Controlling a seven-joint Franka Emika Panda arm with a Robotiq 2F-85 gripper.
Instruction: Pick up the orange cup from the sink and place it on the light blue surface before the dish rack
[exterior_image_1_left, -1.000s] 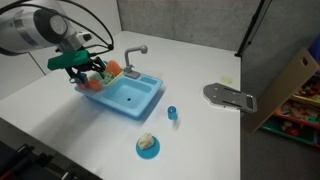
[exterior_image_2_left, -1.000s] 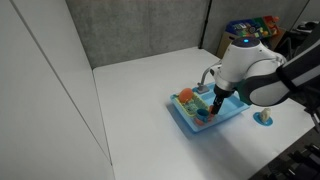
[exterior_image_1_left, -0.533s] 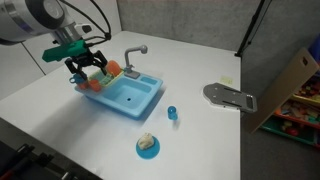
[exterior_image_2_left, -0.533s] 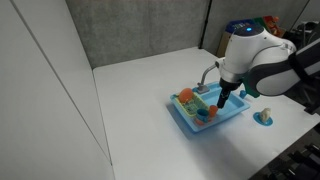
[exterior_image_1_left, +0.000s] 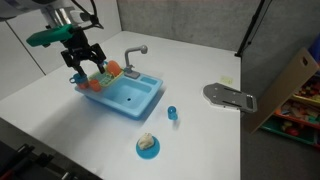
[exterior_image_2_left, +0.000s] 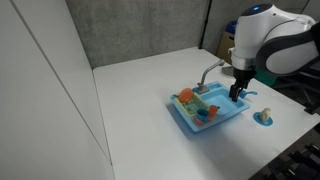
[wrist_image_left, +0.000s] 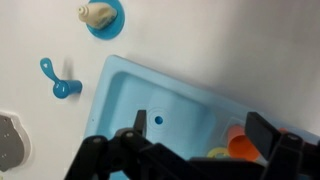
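The gripper (exterior_image_1_left: 85, 58) hangs in the upper left of an exterior view, above the left end of the light blue toy sink (exterior_image_1_left: 140, 103), with clear air between it and the things below. Its jaws are spread wide and hold nothing; in the wrist view the two dark fingers (wrist_image_left: 140, 125) stand far apart along the bottom edge, with the bare basin showing between them. The orange cup (exterior_image_1_left: 113, 70) sits at the rack end of the sink, near the front left corner. In the wrist view it shows as an orange patch (wrist_image_left: 243, 147) at the lower right, partly hidden by the gripper, so I cannot tell exactly what it stands on. On the white table (exterior_image_1_left: 190, 60), near the bottom of the frame, lies a small blue plate (exterior_image_1_left: 147, 152) with a pale lump on it. A little blue piece (exterior_image_1_left: 172, 113) stands just right of the sink, and a flat grey object (exterior_image_1_left: 230, 97) lies further right.
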